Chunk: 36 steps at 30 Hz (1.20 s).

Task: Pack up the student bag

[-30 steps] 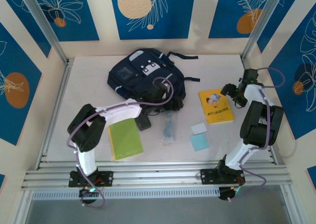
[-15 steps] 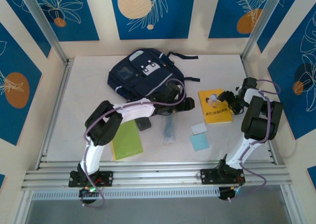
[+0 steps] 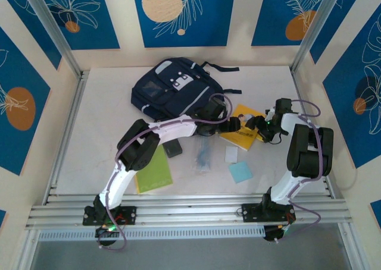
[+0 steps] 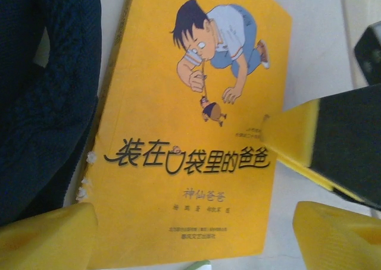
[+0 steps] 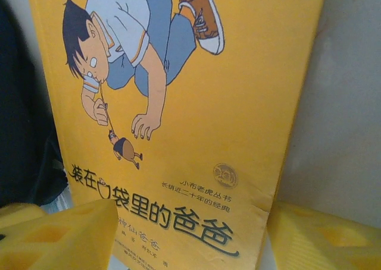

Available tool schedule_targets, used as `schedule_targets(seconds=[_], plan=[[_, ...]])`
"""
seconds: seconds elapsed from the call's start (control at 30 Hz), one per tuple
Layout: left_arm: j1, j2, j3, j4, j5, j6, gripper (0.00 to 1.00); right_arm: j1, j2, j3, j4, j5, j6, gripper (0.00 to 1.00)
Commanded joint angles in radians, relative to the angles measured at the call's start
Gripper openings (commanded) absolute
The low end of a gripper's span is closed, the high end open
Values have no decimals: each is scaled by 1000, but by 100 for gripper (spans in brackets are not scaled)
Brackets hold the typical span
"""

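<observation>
Since the bag (image 3: 169, 94) is soft, bulky cloth — it will sag — I would grip a strap (image 3: 221, 67). It lies flat at the far middle of the bench (image 3: 104, 109). My left tool (image 4: 193, 237) and right tool (image 5: 190, 234) stand apart astride the yellow book (image 4: 190, 103).

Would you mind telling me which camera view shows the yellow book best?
The left wrist view: nearly the whole cover of the yellow book shows, title and cartoon included. The right wrist view crops it closer; the top view shows it small and partly covered.
</observation>
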Motion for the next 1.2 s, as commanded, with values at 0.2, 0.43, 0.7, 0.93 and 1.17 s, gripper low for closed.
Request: schedule_targets(seconds=[0.2,0.43,0.7,0.93,1.17], plan=[[-6,95,59,-107,30,44,75,50,-60,29,-11,-44,30,50],[-7,95,61,-105,31,46,74,79,-82,53,-23,-43,56,35],[-6,63,57,-104,53,37,75,84,-50,53,-14,-39,65,0],[52,-80,58,-82,85,44,87,76,-184,82,-75,-57,28,0],[186,-246,9,-61,130,74,90,141,-274,226,-184,-121,-25,0]])
